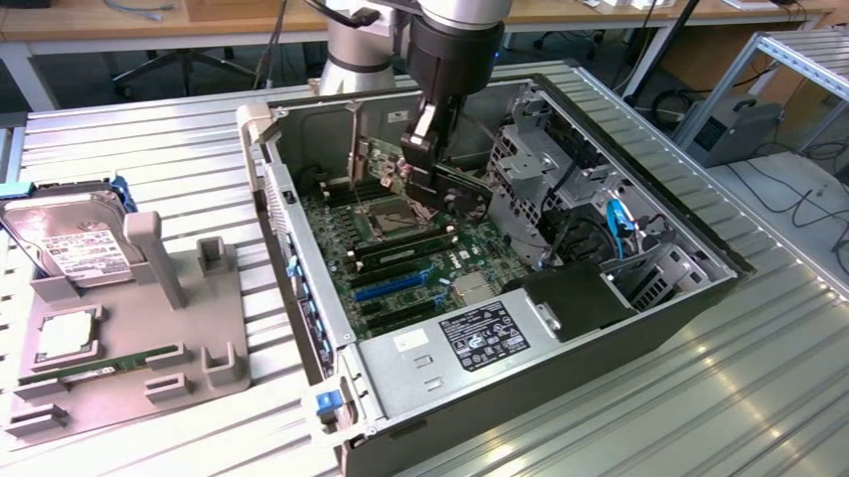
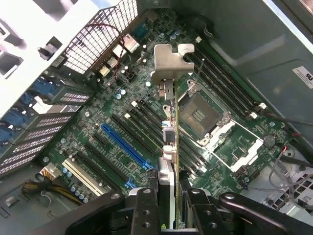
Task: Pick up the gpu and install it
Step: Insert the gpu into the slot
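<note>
1. Ribbed metal table – carries everything in the scene.
2. Computer case lies on its side, open side up, at the middle of the table. Power supply sits at its near end.
3. Arm comes down from the far side into the open case.
4. Grey holder is on the table at the exterior view's left, apart from the case.
5. Motherboard lines the case floor. The wrist view shows the blue slot, black slots beside it, and the CPU socket.
6. Hard drive leans tilted at the far end of the holder.
7. The gpu is inside the case, standing on edge over the motherboard, between the slot rows and the CPU socket. Its silvery bracket is the end farthest from the wrist camera. Cannot tell whether its lower edge touches the board.
8. Gripper – fingers closed onto the gpu from both sides, clamping it.
9. Green memory stick lies flat in the holder's near part.
</note>
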You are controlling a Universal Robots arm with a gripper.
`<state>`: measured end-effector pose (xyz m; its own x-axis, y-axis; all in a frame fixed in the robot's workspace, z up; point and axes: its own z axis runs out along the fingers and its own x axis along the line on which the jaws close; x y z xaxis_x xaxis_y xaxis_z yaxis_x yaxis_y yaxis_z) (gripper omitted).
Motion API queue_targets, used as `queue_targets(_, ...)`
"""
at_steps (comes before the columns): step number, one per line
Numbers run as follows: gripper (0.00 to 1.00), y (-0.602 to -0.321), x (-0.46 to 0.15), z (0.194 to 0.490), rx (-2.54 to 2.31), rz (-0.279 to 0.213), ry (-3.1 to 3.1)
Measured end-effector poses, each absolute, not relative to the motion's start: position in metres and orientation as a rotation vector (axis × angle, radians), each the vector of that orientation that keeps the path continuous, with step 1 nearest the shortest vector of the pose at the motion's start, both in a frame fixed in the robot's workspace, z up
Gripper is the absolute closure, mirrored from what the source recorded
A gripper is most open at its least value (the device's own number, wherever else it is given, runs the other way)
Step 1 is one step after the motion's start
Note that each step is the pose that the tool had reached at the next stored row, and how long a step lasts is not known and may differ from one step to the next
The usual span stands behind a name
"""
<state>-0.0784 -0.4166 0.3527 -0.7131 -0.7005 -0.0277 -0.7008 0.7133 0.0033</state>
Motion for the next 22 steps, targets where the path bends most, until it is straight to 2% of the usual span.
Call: queue_targets(22, 0.73, -0.4166, -0.0784, 0.3527, -1.428, 0.024, 2.772)
